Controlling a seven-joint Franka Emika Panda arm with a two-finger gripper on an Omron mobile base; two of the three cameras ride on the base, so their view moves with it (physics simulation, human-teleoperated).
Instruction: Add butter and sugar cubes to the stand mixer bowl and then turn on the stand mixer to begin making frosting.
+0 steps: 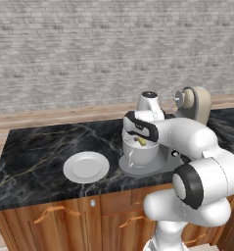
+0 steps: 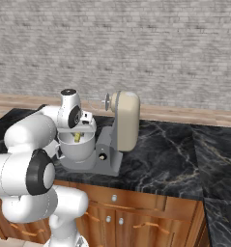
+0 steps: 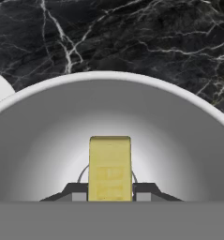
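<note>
The gripper [image 3: 110, 194] is pinching the butter [image 3: 109, 168] between its two fingertips, jaws part-closed on the stick's sides, and is hanging over the open mouth of the stand mixer bowl [image 3: 48, 136], whose pale grey inside is occupying the centre and lower half of the hand view. In the left base view the butter [image 1: 142, 141] is showing as a small yellow piece just above the bowl [image 1: 140, 156], at centre right of the frame. The stand mixer [image 2: 122, 123] is sitting with its beige head tilted back and its whisk [image 1: 168, 99] raised clear of the bowl. The counter [image 1: 35, 147] is a black marble slab with pale veining, lying across the middle of both base views, over wooden cabinets [image 1: 64, 220] with curved handles. A white plate [image 1: 86, 167] is resting on the counter left of the mixer, apart from it. A grey brick wall [image 2: 160, 43] is filling the upper part of the frame, with a wooden ledge [image 2: 194, 115] running along its foot.
</note>
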